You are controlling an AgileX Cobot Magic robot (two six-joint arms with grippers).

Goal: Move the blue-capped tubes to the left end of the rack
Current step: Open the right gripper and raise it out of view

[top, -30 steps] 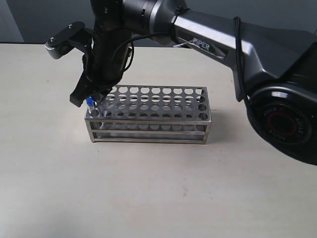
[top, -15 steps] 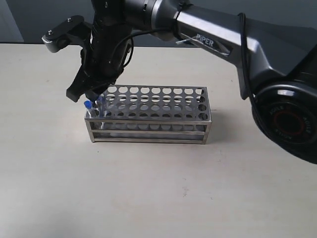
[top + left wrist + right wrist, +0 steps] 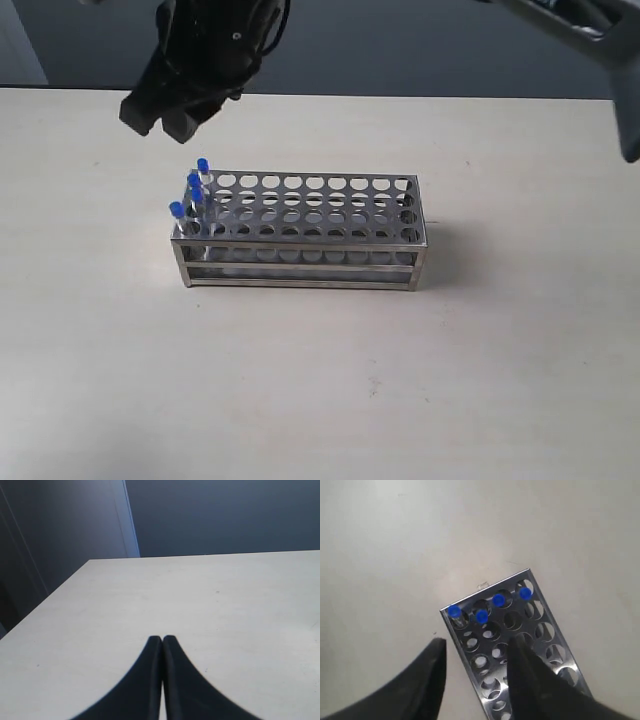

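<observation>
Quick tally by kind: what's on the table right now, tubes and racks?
blue-capped tubes: 4, all at one end of the rack
rack: 1
Total: 5

A pale beige table [image 3: 320,380] with a smooth, matte top fills most of the scene. Behind its far edge stands a dark blue-grey wall [image 3: 420,50]. The left wrist view shows a lighter vertical strip [image 3: 131,520] on that wall.
</observation>
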